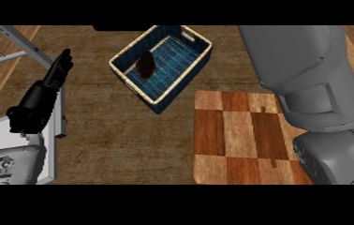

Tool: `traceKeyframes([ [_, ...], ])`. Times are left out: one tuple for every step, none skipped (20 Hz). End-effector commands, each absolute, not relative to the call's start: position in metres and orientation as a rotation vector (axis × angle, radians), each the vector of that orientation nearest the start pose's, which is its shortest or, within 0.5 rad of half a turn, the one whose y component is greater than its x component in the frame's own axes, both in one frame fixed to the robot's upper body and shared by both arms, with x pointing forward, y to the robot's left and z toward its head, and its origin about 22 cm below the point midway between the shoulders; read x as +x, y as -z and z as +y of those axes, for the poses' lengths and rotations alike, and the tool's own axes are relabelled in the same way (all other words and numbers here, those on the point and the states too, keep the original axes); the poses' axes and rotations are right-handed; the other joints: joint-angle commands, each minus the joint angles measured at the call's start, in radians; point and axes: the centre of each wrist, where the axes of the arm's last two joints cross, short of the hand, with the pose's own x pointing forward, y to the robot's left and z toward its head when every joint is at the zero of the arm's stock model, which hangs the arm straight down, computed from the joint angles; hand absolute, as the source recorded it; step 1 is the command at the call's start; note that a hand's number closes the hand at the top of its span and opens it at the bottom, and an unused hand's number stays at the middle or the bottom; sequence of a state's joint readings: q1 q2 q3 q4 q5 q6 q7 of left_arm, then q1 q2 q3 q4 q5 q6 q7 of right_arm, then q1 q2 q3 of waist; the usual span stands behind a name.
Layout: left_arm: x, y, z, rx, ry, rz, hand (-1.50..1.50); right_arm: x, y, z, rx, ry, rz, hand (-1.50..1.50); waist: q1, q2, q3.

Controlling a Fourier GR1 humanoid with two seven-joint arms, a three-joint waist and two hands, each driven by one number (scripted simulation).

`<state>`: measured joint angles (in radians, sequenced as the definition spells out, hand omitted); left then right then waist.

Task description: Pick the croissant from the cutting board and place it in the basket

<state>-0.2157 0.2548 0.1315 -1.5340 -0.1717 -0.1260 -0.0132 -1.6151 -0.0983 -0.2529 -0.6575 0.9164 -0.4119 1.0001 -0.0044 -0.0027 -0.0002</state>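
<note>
Croissant [145,65]: a dark brown oval is seen lying inside the basket, on its floor, toward the left part of the interior. It is touched by neither hand.

Basket [181,78]: a blue rectangular basket with a pale rim is set on the counter, turned at an angle to the view's edges. One short end points to the upper right, the other to the lower left. It is placed above and to the left of the board, with its lower wall just beside the board's upper left corner.

Board [239,137]: a wooden board of light and dark squares is laid flat on the counter at lower right. Nothing is seen on its visible surface. Its right edge is covered by the right arm.

Counter [124,135]: a brown, grainy top is seen under the basket and board.

Left hand [54,76]: shown at the left edge, well apart from the basket. The black fingers are held straight and pressed together, pointing up and to the right. Nothing is held.

Right arm [304,74]: a large grey forearm is seen along the right side, over the board's right edge. The right hand is not shown, so the state of its fingers cannot be told.
</note>
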Motion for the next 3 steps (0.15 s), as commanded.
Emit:
traceKeyframes([
  [0.277, -0.069, 0.301, 0.326, 0.367, -1.703, 0.00, 0.432, -0.363, -0.092, -0.900, 0.276, -1.422, -1.50, -0.016, -0.014, 0.002],
  [0.281, -0.059, 0.304, 0.326, 0.354, -1.709, 0.00, 0.430, -0.359, -0.090, -0.892, 0.314, -1.429, -1.50, -0.019, -0.009, 0.001],
  [0.278, -0.062, 0.295, 0.322, 0.363, -1.695, 0.00, 0.428, -0.367, -0.115, -0.913, 0.317, -1.433, -1.50, -0.038, -0.019, 0.002],
])
